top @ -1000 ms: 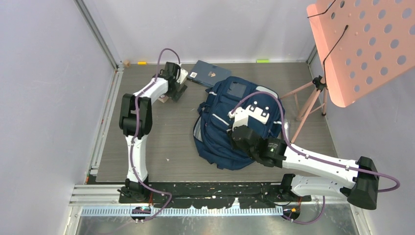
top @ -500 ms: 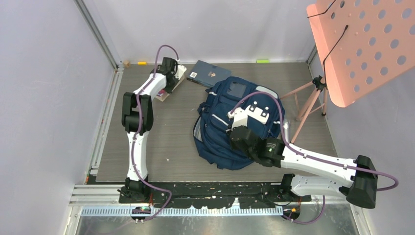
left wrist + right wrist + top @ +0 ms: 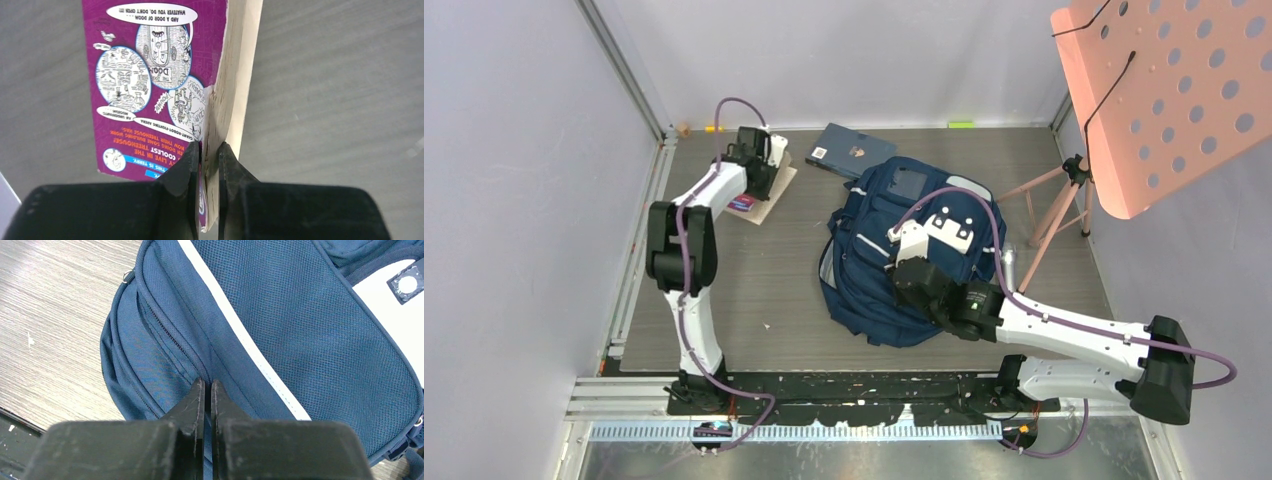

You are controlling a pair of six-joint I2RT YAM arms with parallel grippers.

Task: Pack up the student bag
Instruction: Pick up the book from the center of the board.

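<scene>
The student bag (image 3: 894, 250) is a navy backpack with white stripes, lying flat mid-table. My right gripper (image 3: 902, 268) rests on its near side. In the right wrist view that gripper (image 3: 208, 382) is shut, pinching a fold of the bag's fabric (image 3: 280, 315) beside a zipper seam. At the back left, my left gripper (image 3: 759, 172) is shut on a paperback book (image 3: 752, 203). The left wrist view shows the gripper (image 3: 209, 147) clamping the book's near edge, with its purple cartoon cover (image 3: 150, 75) on the left and cream pages on the right.
A dark blue book (image 3: 849, 150) lies at the back, just beyond the bag's top. A pink perforated board (image 3: 1164, 90) on a tripod (image 3: 1054, 215) overhangs the right side. Walls and a metal rail (image 3: 639, 230) bound the table on the left.
My left gripper has closed from wide open onto the paperback, and the arm has shifted left, taking the book with it. The right gripper stays pinched on the bag.
</scene>
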